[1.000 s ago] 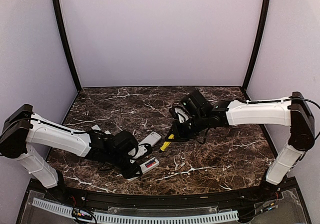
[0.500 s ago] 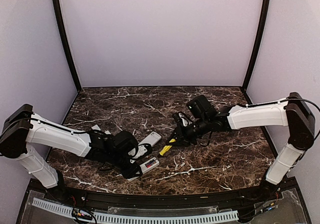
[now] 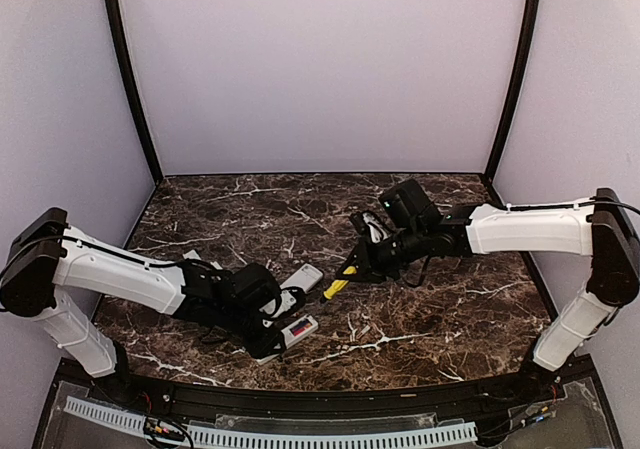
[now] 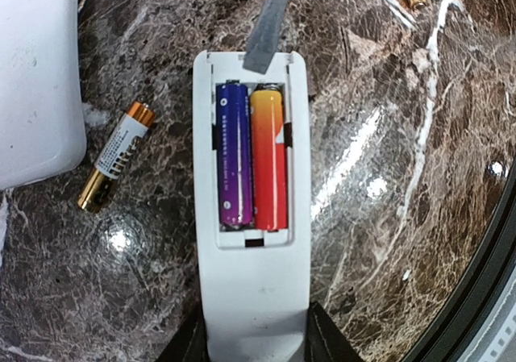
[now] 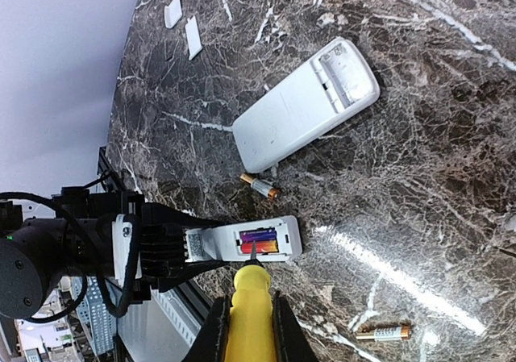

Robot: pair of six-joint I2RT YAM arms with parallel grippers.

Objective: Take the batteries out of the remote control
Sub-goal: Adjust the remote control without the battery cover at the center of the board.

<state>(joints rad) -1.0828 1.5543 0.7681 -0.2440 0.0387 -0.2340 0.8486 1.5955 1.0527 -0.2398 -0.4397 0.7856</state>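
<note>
**Right forearm drawn slightly outward — blade at the open battery bay**

Since a second ago the right forearm (image 3: 520, 227) has shifted a little toward its own side; the left arm (image 3: 120, 274) has held its place. On the dark marbled counter (image 3: 450, 309) a second remote (image 5: 306, 108) lies face down, its bay empty. The working remote (image 4: 254, 289) lies near the front edge, with the left fingers (image 4: 187, 347) clamped on either side of its lower end. The right fingers (image 5: 216, 338) are closed on the yellow handle of the screwdriver (image 5: 251, 314). Its blade reaches the bay's far rim, though contact cannot be confirmed.

The two batteries (image 4: 251, 156) lie side by side in the bay, purple beside red-orange. A loose cell (image 4: 113, 156) rests just beside the remote, another (image 5: 385, 330) well apart. Two small white covers (image 5: 184, 23) lie toward the left edge.

The cells are probably light, rigid and smooth — apt to roll once freed and to slip under metal. Levering one end up at the rim, then pinching across the exposed middle, looks the soundest hold.
</note>
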